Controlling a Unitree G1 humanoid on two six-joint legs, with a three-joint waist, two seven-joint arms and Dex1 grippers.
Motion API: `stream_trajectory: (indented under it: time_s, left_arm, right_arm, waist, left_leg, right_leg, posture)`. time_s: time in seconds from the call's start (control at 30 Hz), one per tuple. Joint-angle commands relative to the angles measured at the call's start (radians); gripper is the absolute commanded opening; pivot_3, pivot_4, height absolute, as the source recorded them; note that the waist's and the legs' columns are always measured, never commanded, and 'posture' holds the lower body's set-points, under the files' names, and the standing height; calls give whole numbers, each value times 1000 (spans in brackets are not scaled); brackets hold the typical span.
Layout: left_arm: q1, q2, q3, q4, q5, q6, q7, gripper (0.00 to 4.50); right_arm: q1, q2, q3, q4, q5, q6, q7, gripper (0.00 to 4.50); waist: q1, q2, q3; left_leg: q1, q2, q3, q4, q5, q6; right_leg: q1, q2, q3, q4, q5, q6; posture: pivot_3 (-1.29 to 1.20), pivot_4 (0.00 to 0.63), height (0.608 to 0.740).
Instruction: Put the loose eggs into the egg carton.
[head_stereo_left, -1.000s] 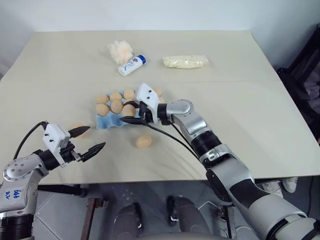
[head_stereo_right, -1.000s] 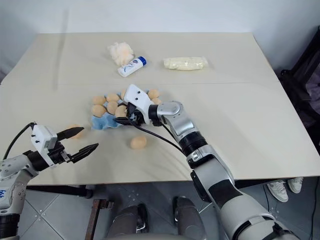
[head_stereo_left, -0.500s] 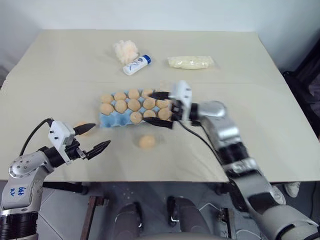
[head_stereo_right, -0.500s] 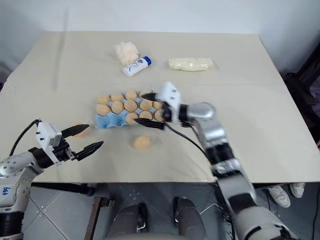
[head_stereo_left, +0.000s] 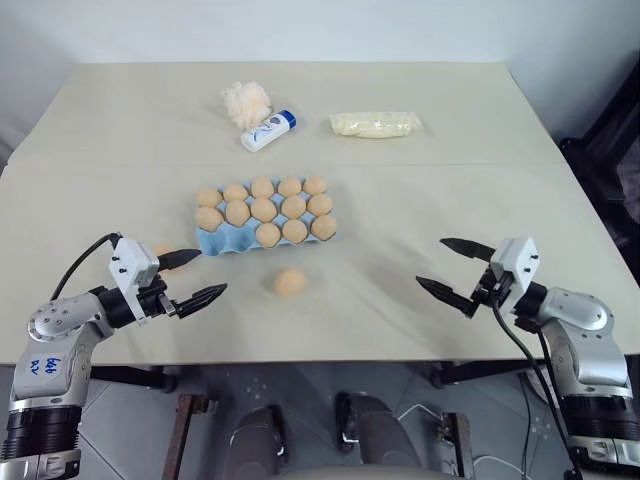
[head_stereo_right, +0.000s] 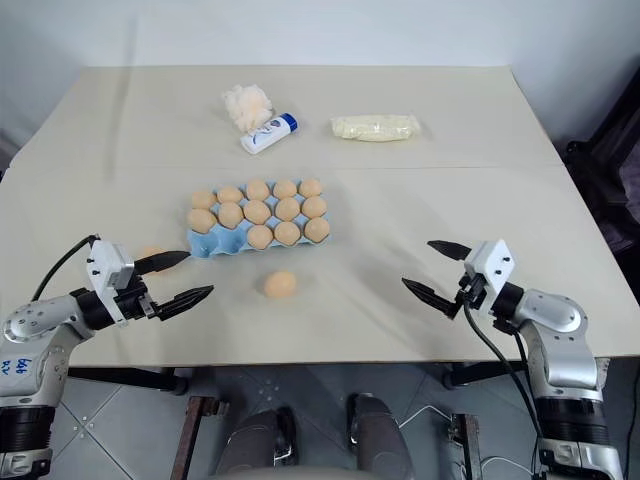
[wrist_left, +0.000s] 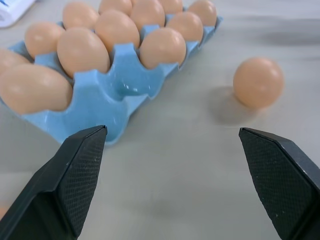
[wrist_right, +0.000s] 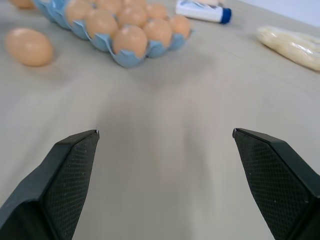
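Note:
The light blue egg carton (head_stereo_left: 222, 243) lies mid-table with several tan eggs in its cups; its two front-left cups are bare. One loose egg (head_stereo_left: 290, 282) rests on the table just in front of the carton. Another loose egg (head_stereo_left: 162, 250) lies left of the carton, partly hidden behind my left gripper's finger. My left gripper (head_stereo_left: 212, 272) hovers open near the front left edge, pointing toward the carton (wrist_left: 115, 95) and the loose egg (wrist_left: 258, 82). My right gripper (head_stereo_left: 430, 261) is open and holds nothing at the front right, well clear of the carton (wrist_right: 125, 59).
At the back of the table lie a fluffy cream puff (head_stereo_left: 243, 102), a white bottle with a blue cap (head_stereo_left: 267, 130) and a pale yellow lumpy bag (head_stereo_left: 374, 124). The table's front edge runs just below both grippers.
My right gripper opened at the carton, left an egg in a front cup, and swung far to the right and back toward the front edge. The left gripper has barely moved.

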Motion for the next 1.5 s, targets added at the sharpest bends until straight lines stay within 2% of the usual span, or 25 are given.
stream_trajectory:
  time_s: [0.03, 0.23, 0.33, 0.53, 0.8, 0.9, 1.1, 1.3, 1.4, 1.5]
  left_arm:
    - [-19, 14, 12, 7, 6, -30, -5, 4500]
    - [-11, 20, 16, 7, 8, -42, -12, 4500]
    - [13, 28, 23, -6, -4, -35, -22, 4500]
    - [96, 41, 33, -87, -34, 11, -44, 4500]
    - [206, 10, 99, -163, -39, -46, -17, 4500]
    - [226, -5, 111, -169, -40, -105, -32, 4500]
    - [263, -2, 104, -179, -34, -141, -55, 4500]
    - [335, -8, 157, -198, -87, -87, -46, 4500]
    - [366, -21, 163, -201, -84, -81, -28, 4500]
    - [375, -41, 160, -204, -70, -82, 3, 4500]
  right_arm:
    - [-28, 7, 29, -62, 21, 0, -9, 4488]
    - [-177, 66, 240, -123, 35, 163, 38, 4488]
    - [-281, 118, 359, -79, -2, 202, 61, 4488]
    - [-454, 256, 488, 148, -98, 116, 79, 4488]
    - [-513, 340, 585, 335, -192, 9, 130, 4488]
    - [-533, 375, 582, 394, -214, -33, 109, 3903]
    - [-560, 418, 567, 438, -221, -60, 96, 1995]
    - [-684, 513, 520, 445, -181, 26, 42, 1995]
    - [-789, 576, 506, 558, -210, -6, -9, 1995]
    - [-921, 649, 493, 759, -267, -58, -125, 1995]
  waist:
    - [0, 0, 0]
    - [-3, 0, 0]
    - [0, 0, 0]
    - [2, 0, 0]
    - [-1, -1, 0]
    - [-4, -1, 0]
    - [-5, 0, 0]
    - [-28, 0, 0]
    - [-38, 0, 0]
    - [-41, 0, 0]
  left_leg:
    - [0, 0, 0, 0, 0, 0]
    - [1, 1, 0, 0, 2, 1]
    - [0, 1, 0, 0, 3, 4]
    - [-1, 1, 0, -1, 3, 4]
    - [-2, 1, -1, -1, 2, 4]
    - [-1, 1, -1, -1, 1, 1]
    - [-1, 1, -1, -1, 0, -1]
    - [-1, 1, -1, -1, 0, -1]
    - [0, 2, -1, -1, 0, -2]
    - [1, 2, -2, -1, 0, -3]
  right_leg:
    - [0, 0, 0, 0, 0, 0]
    - [0, 1, 1, 1, 0, -1]
    - [-1, 0, 0, 1, 0, -1]
    - [-1, 0, -1, 1, 0, -1]
    - [-1, -1, -2, 0, 0, -1]
    - [-1, -1, -2, 1, 0, -1]
    - [-1, -2, -2, 2, 0, -2]
    - [-2, -2, -2, 3, 0, -2]
    - [-2, -2, -1, 5, 0, -2]
    - [-2, -2, -3, 6, -1, -4]
  posture:
    - [0, 150, 740]
    - [0, 150, 740]
    - [0, 150, 740]
    - [0, 150, 740]
    - [0, 150, 740]
    - [0, 150, 740]
    - [0, 150, 740]
    - [0, 150, 740]
    - [0, 150, 740]
    - [0, 150, 740]
